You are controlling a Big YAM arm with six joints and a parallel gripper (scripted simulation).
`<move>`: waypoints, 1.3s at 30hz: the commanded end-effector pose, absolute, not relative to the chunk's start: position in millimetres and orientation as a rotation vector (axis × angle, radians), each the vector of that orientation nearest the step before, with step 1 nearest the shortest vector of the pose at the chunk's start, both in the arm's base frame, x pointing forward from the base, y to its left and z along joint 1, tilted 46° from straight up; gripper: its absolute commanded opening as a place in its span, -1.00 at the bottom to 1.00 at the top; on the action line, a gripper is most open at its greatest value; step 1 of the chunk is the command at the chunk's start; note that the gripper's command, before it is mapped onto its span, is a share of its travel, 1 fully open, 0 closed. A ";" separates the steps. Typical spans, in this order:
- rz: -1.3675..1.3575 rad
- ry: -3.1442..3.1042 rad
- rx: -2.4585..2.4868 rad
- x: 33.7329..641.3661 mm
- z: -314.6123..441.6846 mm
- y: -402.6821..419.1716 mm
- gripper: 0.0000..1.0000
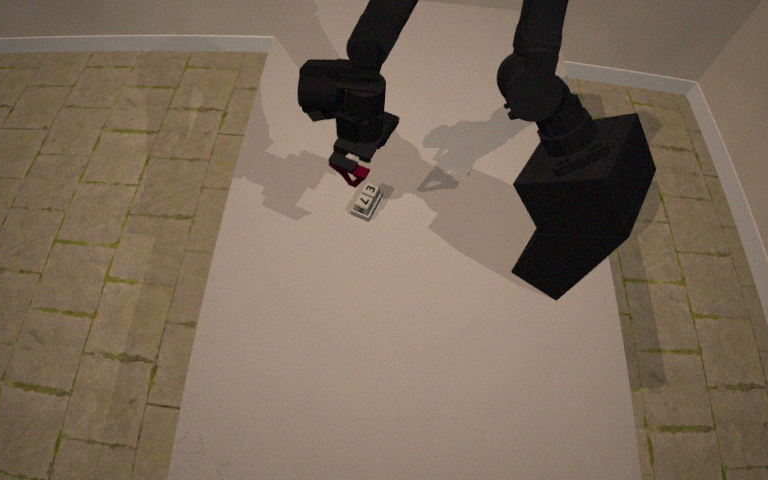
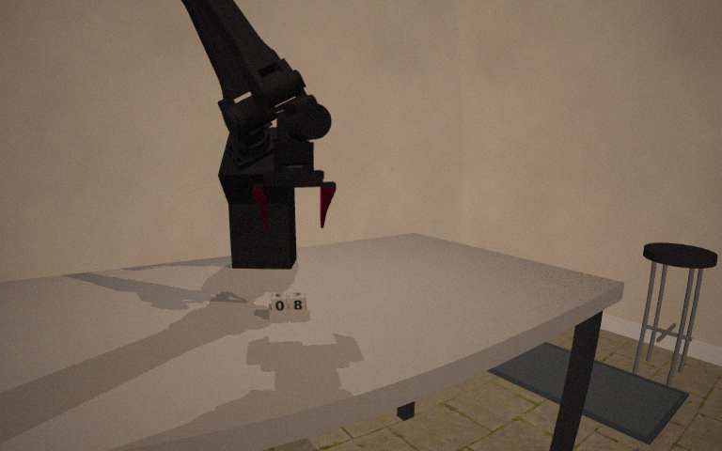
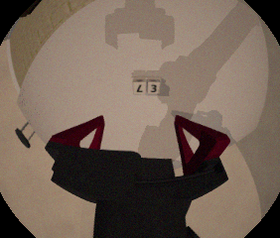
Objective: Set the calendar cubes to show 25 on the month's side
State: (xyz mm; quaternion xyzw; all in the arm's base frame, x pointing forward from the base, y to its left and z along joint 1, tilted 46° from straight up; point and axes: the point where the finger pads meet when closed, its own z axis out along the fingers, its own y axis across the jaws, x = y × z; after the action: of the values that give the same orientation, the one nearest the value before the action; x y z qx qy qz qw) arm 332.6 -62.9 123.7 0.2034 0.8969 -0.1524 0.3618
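Note:
Two small white number cubes [image 1: 367, 201] stand side by side in a low tray on the table. Their top faces show 7 and 3 in the top view. In the exterior view their side faces [image 2: 288, 304] read 0 and 8. They also show in the wrist view [image 3: 147, 87], small and ahead of the fingers. My gripper [image 2: 293, 207] has red fingers and is open and empty. It hangs well above the table, above and a little behind the cubes. It also shows in the top view [image 1: 350, 170] and in the wrist view [image 3: 140, 142].
The black robot base block [image 1: 584, 202] stands on the table behind and beside the cubes. A stool [image 2: 672, 302] and a dark floor mat [image 2: 588, 391] lie past the table's right edge.

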 end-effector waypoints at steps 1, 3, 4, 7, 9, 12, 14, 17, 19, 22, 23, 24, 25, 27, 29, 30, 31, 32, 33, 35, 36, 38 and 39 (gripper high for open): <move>-0.392 2.300 0.504 334.5 124.9 -63.1 1.00; -0.392 2.300 0.504 334.5 124.9 -63.1 1.00; -0.392 2.300 0.504 334.5 124.9 -63.1 1.00; -0.391 2.299 0.508 334.5 124.9 -63.1 1.00; -0.390 2.298 0.509 334.5 125.0 -63.1 1.00; -0.383 2.295 0.530 334.5 124.0 -63.5 1.00; -0.376 2.292 0.568 334.6 120.7 -66.0 1.00; -0.329 2.255 0.678 337.0 118.3 -67.7 1.00; -0.275 2.207 0.800 339.6 115.5 -69.5 1.00; -0.243 2.175 0.874 341.2 113.8 -70.8 1.00; -0.215 2.145 0.938 342.5 112.3 -71.9 1.00; -0.215 2.145 0.938 342.5 112.3 -71.9 1.00; -0.215 2.145 0.938 342.5 112.3 -71.9 1.00; -0.166 2.093 1.042 344.8 109.7 -73.5 1.00; -0.135 2.059 1.104 346.2 108.0 -74.4 1.00; -0.121 2.044 1.131 346.8 107.3 -74.8 1.00; -0.104 2.022 1.167 347.6 106.4 -75.5 1.00; -0.089 2.002 1.200 348.2 105.6 -76.2 1.00; -0.078 1.987 1.223 348.7 105.0 -76.7 1.00; -0.042 1.942 1.293 350.3 103.0 -77.8 1.00; -0.030 1.928 1.315 350.8 102.3 -78.1 1.00; 0.004 1.879 1.383 352.3 100.4 -79.4 1.00; 0.016 1.863 1.405 352.8 99.8 -79.9 1.00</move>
State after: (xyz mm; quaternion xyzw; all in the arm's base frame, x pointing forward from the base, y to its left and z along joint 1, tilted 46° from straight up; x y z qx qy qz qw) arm 352.5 -74.4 106.0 0.4937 0.7760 -0.0178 0.3922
